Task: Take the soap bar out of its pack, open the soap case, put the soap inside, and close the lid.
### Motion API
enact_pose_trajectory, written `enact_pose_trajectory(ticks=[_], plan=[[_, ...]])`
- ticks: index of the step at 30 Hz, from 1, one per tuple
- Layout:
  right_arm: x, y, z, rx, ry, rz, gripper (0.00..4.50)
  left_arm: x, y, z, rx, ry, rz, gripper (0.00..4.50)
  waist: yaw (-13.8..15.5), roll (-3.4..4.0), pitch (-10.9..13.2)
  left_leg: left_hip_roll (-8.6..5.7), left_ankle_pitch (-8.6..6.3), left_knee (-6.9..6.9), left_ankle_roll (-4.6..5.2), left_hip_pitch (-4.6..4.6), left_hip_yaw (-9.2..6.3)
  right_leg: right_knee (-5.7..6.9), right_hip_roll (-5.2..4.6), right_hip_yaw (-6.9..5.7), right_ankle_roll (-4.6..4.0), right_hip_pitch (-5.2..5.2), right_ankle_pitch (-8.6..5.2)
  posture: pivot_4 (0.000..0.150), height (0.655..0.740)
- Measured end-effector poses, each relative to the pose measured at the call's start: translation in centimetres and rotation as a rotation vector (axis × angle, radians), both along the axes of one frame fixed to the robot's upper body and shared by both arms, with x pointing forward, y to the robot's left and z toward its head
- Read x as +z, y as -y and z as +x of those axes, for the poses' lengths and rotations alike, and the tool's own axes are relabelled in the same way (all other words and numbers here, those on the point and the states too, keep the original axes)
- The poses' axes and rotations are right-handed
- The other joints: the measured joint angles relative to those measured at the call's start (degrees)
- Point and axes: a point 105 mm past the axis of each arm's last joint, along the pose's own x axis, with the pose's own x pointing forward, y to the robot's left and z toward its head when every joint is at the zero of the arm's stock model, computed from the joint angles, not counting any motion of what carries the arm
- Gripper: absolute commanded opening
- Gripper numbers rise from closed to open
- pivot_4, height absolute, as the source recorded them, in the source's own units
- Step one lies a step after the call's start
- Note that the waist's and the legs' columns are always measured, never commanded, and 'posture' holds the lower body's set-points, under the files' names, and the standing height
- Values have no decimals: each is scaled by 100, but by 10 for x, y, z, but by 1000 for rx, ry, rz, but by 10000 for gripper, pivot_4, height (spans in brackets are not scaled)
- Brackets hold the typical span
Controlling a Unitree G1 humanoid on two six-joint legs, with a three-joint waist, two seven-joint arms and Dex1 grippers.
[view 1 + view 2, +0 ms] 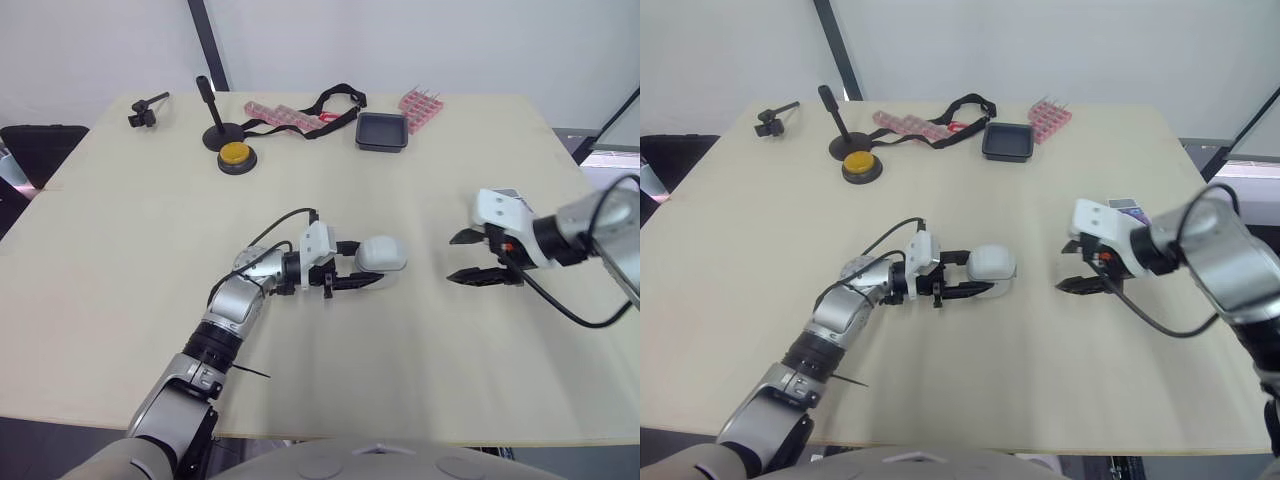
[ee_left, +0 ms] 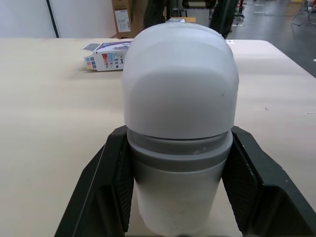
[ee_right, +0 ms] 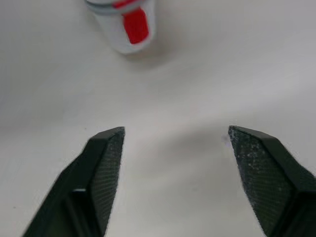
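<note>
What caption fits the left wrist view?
Left gripper holds the closed soap case between its fingers; soap pack lies beyond.

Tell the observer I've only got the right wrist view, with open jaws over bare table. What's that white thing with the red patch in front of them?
Observer: That is the white and grey rounded plastic soap case, and the left gripper has its jaws shut on it.
Operator: Is its lid up?
Observer: No, the left wrist view shows the white lid seated down on the grey base.
Operator: And where's the soap pack?
Observer: The small printed cardboard soap pack lies on the beige table just beyond your right gripper, on the side away from the robot.
</note>
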Motion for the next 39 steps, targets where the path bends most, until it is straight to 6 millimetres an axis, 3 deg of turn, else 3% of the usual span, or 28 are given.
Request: enact_pose_trajectory(ticks=[7,13,23,39], plan=[[-1,-13,-5,-9,171,299,1044,0,-3,2,3,4,8,19674,-97,8,-3,-2,-1,3,8,0,3,1,-3,1,-4,-5,-2,1500,7291],[0,-18,-9,6,239,363,445,0,-3,2,3,4,7,19674,-105,8,-4,-2,-2,2,11,-1,3,-5,-3,1,-4,-5,-2,1500,7291],[20,-41,-13,55,308,483,445,0,-3,2,4,4,8,19674,-107,8,-3,-2,-2,0,11,0,3,-7,-2,0,-3,-4,-2,1500,7291],[11,-53,-15,129,271,416,445,0,-3,1,8,3,4,19674,-112,7,-3,-4,-2,-10,9,-2,1,-20,-2,0,-3,0,-2,1500,7291]])
